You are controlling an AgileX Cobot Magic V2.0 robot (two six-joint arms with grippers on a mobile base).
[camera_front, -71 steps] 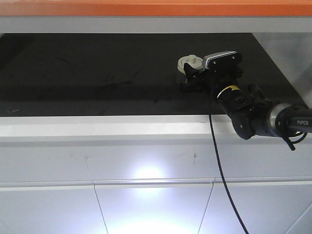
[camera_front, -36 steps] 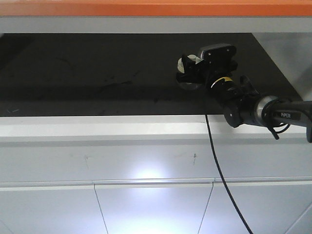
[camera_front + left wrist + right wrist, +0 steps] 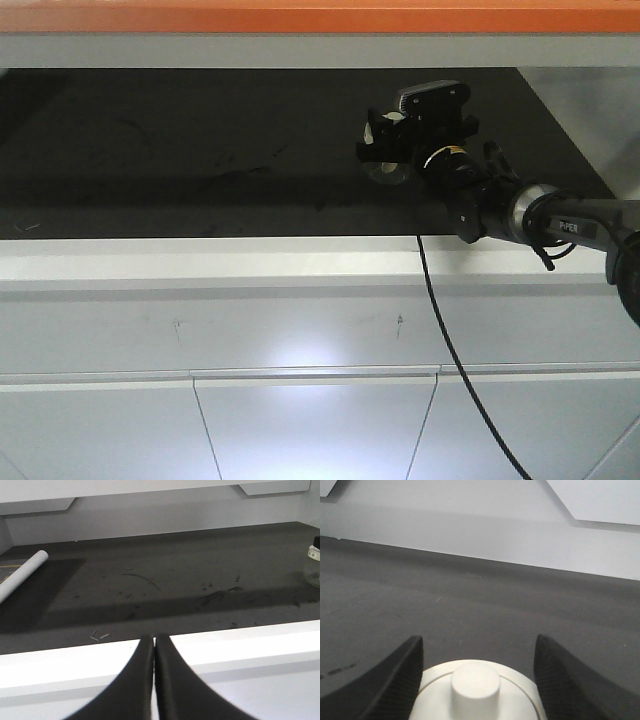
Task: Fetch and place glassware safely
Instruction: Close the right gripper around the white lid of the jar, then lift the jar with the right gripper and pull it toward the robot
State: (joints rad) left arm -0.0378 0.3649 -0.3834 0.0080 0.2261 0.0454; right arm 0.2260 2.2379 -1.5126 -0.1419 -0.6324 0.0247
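Note:
The glassware (image 3: 476,686), a small clear jar with a cream-white knobbed lid, stands on the dark shelf surface (image 3: 200,150). In the front view the glassware (image 3: 386,172) is largely covered by my right gripper (image 3: 373,146). The right wrist view shows my right gripper (image 3: 478,639) open, one finger on either side of the lid; a narrow gap shows at the right finger, and contact cannot be told. My left gripper (image 3: 154,640) is shut and empty, low in front of the white ledge (image 3: 240,645). From there the glassware (image 3: 314,566) appears at the far right edge.
A white roll (image 3: 22,572) lies at the shelf's left end. An orange and grey panel (image 3: 300,30) overhangs the shelf. White cabinet fronts (image 3: 300,420) sit below the ledge. A black cable (image 3: 450,350) hangs from the right arm.
My right gripper has advanced left and deeper into the shelf. Its fingers went from beside the jar to straddling the lid, hiding most of the jar in the front view.

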